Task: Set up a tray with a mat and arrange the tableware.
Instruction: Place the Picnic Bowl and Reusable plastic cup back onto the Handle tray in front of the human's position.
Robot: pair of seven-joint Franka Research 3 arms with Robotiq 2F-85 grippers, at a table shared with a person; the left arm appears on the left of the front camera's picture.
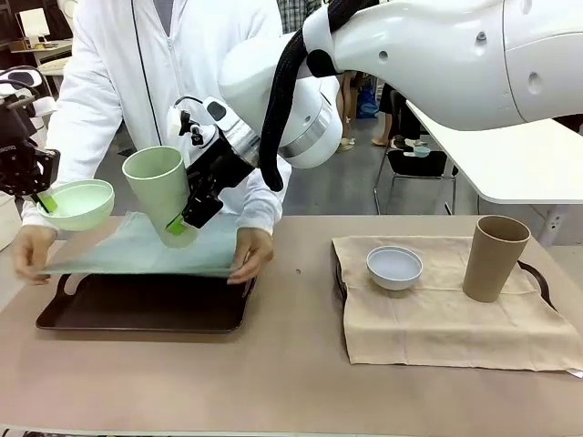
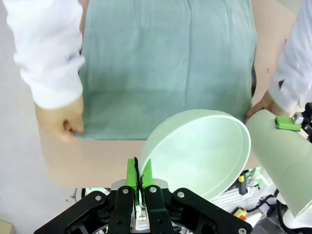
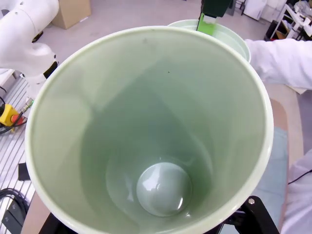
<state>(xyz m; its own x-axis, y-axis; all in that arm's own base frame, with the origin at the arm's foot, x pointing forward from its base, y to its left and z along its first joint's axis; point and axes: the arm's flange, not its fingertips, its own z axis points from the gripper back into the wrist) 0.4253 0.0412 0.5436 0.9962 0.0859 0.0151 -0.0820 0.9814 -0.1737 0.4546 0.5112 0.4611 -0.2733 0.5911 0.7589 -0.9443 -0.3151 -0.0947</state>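
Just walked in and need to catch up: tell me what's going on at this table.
A person is spreading a pale green mat over the dark tray with both hands. Both arms wait above it: the left gripper is shut on the rim of the mint green bowl, and the right gripper holds the mint green cup aloft. On the other side, a beige mat already carries the blue-grey bowl and the brown cup.

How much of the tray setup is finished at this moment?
Done: beige mat carries blue-grey bowl and brown cup. In hand: person spreads green mat over dark tray; left gripper holds mint bowl, right gripper mint cup. Left: placing both.
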